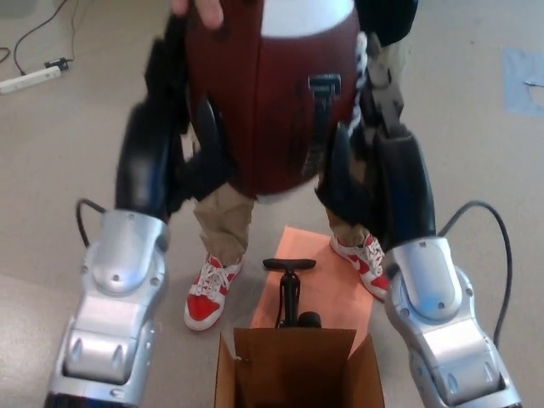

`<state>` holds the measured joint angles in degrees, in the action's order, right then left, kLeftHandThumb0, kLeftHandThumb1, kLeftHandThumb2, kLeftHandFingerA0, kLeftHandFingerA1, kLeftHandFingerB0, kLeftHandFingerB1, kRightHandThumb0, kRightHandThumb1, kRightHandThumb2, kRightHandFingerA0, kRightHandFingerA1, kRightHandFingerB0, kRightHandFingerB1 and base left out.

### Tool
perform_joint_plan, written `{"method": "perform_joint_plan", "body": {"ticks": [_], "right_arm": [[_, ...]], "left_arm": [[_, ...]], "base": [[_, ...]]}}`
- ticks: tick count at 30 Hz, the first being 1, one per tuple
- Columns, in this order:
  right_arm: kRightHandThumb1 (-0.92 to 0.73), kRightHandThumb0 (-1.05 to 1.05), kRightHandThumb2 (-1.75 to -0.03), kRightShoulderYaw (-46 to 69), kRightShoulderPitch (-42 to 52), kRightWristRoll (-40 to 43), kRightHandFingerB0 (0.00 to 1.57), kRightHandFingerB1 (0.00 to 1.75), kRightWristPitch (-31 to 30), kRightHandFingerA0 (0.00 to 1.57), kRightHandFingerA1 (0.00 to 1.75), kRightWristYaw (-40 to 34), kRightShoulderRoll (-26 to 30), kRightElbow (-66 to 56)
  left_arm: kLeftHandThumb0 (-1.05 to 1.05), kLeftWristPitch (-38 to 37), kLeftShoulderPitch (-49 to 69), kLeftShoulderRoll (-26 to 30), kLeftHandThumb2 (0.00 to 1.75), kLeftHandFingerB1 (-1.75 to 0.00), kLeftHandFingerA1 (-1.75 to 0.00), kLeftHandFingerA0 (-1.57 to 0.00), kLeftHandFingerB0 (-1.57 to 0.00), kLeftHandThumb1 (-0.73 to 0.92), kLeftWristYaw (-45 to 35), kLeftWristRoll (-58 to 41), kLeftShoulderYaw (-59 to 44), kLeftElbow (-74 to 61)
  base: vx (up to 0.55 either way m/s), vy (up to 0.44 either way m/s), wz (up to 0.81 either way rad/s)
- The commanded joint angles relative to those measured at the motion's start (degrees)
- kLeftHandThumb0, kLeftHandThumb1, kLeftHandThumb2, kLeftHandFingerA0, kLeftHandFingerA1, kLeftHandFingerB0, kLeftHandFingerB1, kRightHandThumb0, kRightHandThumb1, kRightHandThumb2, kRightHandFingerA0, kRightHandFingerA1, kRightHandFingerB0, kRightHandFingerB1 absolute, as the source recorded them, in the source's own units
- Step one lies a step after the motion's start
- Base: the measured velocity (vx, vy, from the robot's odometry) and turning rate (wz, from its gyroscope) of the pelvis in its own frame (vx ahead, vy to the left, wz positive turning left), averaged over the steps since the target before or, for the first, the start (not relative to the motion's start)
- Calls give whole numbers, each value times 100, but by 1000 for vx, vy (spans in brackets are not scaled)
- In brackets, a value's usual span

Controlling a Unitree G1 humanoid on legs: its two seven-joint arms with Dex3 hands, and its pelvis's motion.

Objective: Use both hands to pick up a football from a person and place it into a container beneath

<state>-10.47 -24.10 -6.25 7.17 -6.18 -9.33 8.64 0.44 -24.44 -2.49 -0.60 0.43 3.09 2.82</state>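
Observation:
The brown football [272,102] with a white stripe hangs upright at the top middle of the head view. My left hand [174,144] presses on its left side and my right hand [374,157] on its right side, with fingers nearly straight along the leather. A person's fingers [204,10] still rest on the ball's top left. The open cardboard box [293,370] stands on the floor directly below, at the bottom edge of the picture.
The person stands just behind the ball, in tan trousers and red-and-white shoes [208,293]. A black hand pump [289,293] stands on an orange mat [327,285] right behind the box. A white power strip [30,81] lies on the floor at far left.

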Motion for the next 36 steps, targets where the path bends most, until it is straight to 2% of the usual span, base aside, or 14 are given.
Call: {"method": "perform_joint_plan", "body": {"ticks": [1,2,7,8,15,21,22,24,28,29,32,33,35,36], "right_arm": [[-92,-80,-119,-192,-13,-46,0,10,144,0,11,356,108,320],[-92,-71,-82,-146,14,41,0,2,201,0,1,385,117,450],[-91,-80,-121,-102,140,55,0,12,268,0,13,376,211,750],[-81,-77,-99,-125,170,-12,0,2,240,0,1,336,246,778],[-82,-77,-99,-153,208,-77,0,1,406,0,0,261,333,1019],[-92,-79,-122,-98,133,-56,0,13,504,0,13,252,351,1350],[-91,-78,-122,-92,114,-43,0,13,492,0,14,267,348,1400],[-85,-80,-104,-61,35,45,0,2,562,0,0,362,332,1580],[-92,-83,-121,1,-14,176,0,9,454,0,12,621,427,1793],[-92,-86,-120,80,-37,277,0,7,366,0,10,698,450,1834],[-92,-85,-118,367,-95,440,0,6,459,0,12,742,612,2110],[-92,-86,-119,692,-164,568,0,7,501,0,14,665,813,2365],[-92,-83,-119,945,-236,625,0,8,564,0,15,683,960,2601],[-92,-86,-120,1138,-300,646,0,8,656,1,16,637,1129,2875]], "left_arm": [[-84,-378,-94,-165,120,-9,-10,0,0,92,-392,-53,359,624],[-85,-457,-105,-198,119,-7,-9,0,0,92,-471,-149,348,832],[-88,-513,-81,-270,121,-6,-8,0,0,92,-607,-286,382,1329],[-85,-537,-60,-283,122,-8,-9,0,0,92,-612,-293,392,1404],[-84,-800,-66,-238,113,-1,0,0,0,87,-611,-202,483,1776],[-88,-939,-166,-250,115,0,0,0,0,89,-584,-193,461,2167],[-80,-938,-187,-264,85,0,0,0,0,92,-600,-237,429,2231],[-87,-1021,-224,-230,113,0,0,0,0,88,-645,-276,372,2368],[-85,-1117,-157,-67,112,-1,0,0,0,88,-804,-367,255,2575],[-79,-1026,-156,-40,83,0,0,0,0,92,-825,-455,164,2595],[-81,-957,-133,174,83,0,0,0,0,92,-827,-621,-162,2679],[-86,-891,-164,532,110,0,-1,0,0,86,-883,-787,-533,2877],[-81,-914,-206,840,84,0,0,0,0,92,-983,-828,-819,3122],[-87,-932,-231,1141,108,0,-1,0,0,83,-1195,-1027,-1124,3384]], "base": [[0,0,0],[0,0,0],[0,0,0],[0,0,0],[0,0,0],[0,0,0],[0,0,0],[0,0,0],[0,0,0],[0,0,0],[0,0,0],[0,0,0],[0,0,0],[0,0,0]]}}
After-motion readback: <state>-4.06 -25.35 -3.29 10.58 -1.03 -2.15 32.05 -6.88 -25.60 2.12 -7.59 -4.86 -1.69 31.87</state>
